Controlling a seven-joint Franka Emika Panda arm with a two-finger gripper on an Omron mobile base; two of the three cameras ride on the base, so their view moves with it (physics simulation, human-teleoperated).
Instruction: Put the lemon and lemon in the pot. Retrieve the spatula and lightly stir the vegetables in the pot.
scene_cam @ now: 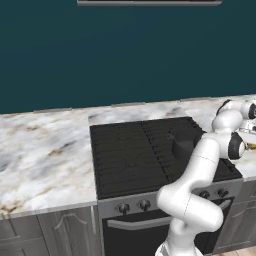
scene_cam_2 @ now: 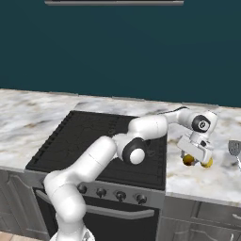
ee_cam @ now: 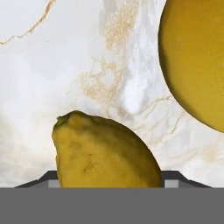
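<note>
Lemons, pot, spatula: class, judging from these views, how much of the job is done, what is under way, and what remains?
Done: nothing; both lemons lie on the marble counter right of the stove. In hand: the gripper is down over the near lemon, its fingertips on either side of it, grip not confirmed; the other lemon lies apart beside it. Left: both lemons into the pot, then fetch the spatula and stir.

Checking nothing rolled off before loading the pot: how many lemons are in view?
2. One lemon lies on the marble counter right at the tool, between its fingers. The other lemon lies just beside it on the counter, right of the stove.
</note>
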